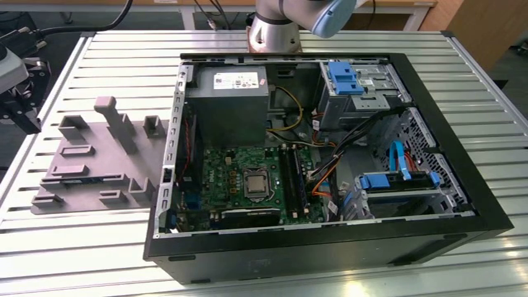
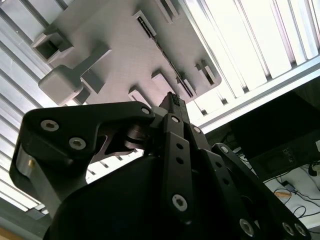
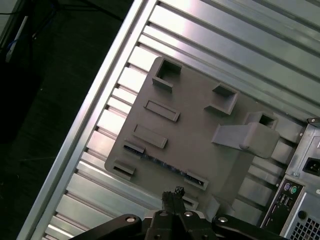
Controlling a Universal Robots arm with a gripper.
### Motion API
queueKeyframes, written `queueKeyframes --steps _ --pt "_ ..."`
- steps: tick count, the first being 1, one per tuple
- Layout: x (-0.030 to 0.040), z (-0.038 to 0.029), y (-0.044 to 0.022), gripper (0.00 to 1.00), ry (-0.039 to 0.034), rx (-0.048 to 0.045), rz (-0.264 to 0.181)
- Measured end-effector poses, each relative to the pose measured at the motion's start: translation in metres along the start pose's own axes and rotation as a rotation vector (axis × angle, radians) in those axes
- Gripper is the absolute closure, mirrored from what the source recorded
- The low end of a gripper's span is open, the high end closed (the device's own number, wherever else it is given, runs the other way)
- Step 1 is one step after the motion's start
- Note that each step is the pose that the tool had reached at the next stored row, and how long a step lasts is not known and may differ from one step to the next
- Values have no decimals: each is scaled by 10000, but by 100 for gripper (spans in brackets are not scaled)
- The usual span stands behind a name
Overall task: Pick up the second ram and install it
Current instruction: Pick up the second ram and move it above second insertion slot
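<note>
Fingers point(image 3: 172, 196) together near one ram point(image 3: 162, 163)

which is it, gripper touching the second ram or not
Apart. In the first wrist view the gripper ends short of the second ram, which lies in the gray fixture, with bare fixture between them.

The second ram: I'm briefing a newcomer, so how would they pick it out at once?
Left of the open computer case in the exterior view, a grey moulded fixture lies on the slatted table. Near its front edge, between two small holders, sits the second ram: a thin dark blue-green strip among all-grey blocks.
</note>
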State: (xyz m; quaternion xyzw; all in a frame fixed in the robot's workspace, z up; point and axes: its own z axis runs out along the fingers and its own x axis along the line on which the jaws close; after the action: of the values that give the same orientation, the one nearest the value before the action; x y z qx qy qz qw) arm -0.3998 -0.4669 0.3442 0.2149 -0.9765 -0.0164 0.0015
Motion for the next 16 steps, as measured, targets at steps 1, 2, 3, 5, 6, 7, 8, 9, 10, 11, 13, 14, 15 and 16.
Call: queueKeyframes --steps 1,2,3,5,6,7,8,9,10,11,13,14,15,16 --pt "0 0 0 89 0 0 -1" --pt "0 0 0 89 1 0 -4" --pt "0 0 0 89 1 0 -5" --pt "0 0 0 89 2 0 -36" --pt "0 0 0 89 5 -1 -135" --pt "0 1 0 89 10 -1 -294" --pt "0 2 0 89 15 -2 -472" --pt "1 2 1 89 22 -3 -651" --pt "1 3 1 89 28 -3 -831" --pt "1 4 1 89 34 -4 -1010" --pt "1 6 1 89 46 -5 -1376" --pt "1 7 1 89 51 -6 -1555" --pt "1 8 0 89 57 -7 -1729" --pt "1 9 0 89 63 -8 -1901"
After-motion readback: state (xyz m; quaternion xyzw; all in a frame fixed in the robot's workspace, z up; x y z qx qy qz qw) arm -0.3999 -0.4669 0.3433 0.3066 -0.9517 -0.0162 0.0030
